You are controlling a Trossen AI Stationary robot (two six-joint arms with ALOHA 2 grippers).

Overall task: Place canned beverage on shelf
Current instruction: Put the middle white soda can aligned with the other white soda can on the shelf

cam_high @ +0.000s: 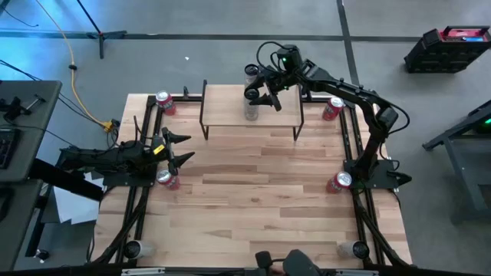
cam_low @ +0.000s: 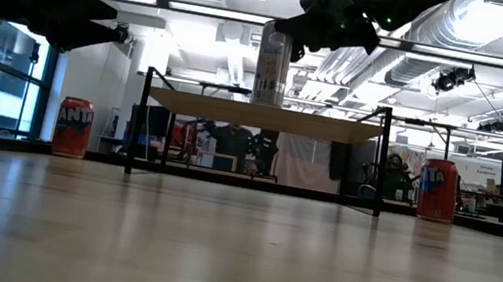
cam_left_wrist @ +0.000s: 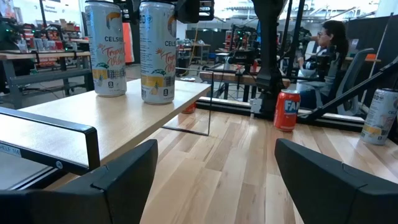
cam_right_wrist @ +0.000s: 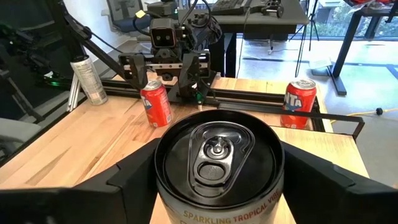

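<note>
Two tall silver cans stand upright on the shelf (cam_high: 252,107): one can (cam_high: 252,110) sits between the right gripper's (cam_high: 261,90) fingers, which flank its sides; whether they press it cannot be told. The second can (cam_left_wrist: 106,48) stands just beside it. The left gripper (cam_high: 178,149) hangs open, well apart from the shelf, beside a red can (cam_high: 166,178).

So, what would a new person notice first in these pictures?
Probably the right gripper, its fingers either side of a tall silver can standing on the small wooden shelf at the table's far edge; a second tall can stands beside it. Next, red soda cans stand around the table, and the left gripper waits open at the left side.
</note>
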